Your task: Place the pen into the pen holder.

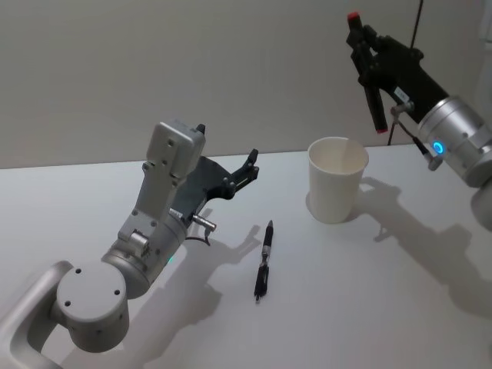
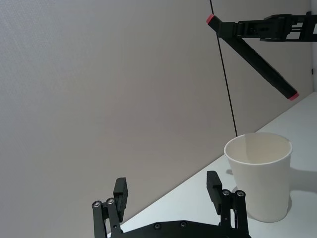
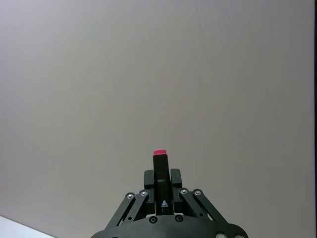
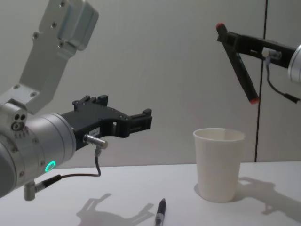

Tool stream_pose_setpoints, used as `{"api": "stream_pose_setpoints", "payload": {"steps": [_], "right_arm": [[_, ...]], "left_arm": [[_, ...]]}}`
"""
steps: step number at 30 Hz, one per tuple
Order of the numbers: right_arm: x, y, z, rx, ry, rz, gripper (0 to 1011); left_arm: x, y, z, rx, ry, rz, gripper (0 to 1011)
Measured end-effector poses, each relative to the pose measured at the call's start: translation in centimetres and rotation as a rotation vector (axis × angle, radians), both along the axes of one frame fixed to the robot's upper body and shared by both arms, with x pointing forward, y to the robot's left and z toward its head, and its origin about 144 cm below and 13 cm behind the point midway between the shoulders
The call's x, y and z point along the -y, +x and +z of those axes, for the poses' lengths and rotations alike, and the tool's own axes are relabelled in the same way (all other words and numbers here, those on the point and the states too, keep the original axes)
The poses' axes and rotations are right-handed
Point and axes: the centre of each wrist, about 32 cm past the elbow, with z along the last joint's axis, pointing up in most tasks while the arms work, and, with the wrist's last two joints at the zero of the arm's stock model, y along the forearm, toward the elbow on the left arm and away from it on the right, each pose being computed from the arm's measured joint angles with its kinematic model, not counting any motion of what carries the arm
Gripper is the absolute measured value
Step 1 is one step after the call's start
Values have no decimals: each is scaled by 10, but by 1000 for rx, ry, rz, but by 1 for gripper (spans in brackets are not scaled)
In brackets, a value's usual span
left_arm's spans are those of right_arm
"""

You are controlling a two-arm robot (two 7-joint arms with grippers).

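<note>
White paper forms the pen holder [image 1: 336, 191], a cup that is seen upright on the pale table [image 1: 415, 307], right of centre and empty as far as its mouth can be seen. A black pen [image 4: 243, 73] with red ends is clamped near its upper end by the right gripper [image 3: 162, 179], whose fingers are closed against the barrel. The pen is held high above the table, tilted, with its lower end pointed down towards the cup. In the chest view that lower end is placed above the rim and slightly to its right, so it is judged not yet to be over the opening. The left gripper [image 2: 167, 184] is held above the table to the left of the cup, its fingers spread apart and nothing between them. A second pen [image 1: 264, 261] is laid flat on the table between the left arm and the cup, apart from both.

Three faults are to be expected from here. If the pen is released at this position, the cup may be missed. If it is lowered at this tilt, the rim may be struck and the light cup pushed or tipped. Once the pen is dropped in, the cup could be overturned by the pen's overhanging length.
</note>
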Motion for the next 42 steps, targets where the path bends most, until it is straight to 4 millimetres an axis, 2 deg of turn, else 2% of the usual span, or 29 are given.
{"api": "stream_pose_setpoints", "payload": {"steps": [19,42], "right_arm": [[-18,6,-29,3,-24,-47,181],[-35,17,-52,-45,-75,-48,180]], "left_arm": [[0,0,0,0,0,0,1000],[0,0,0,0,0,0,999]]}}
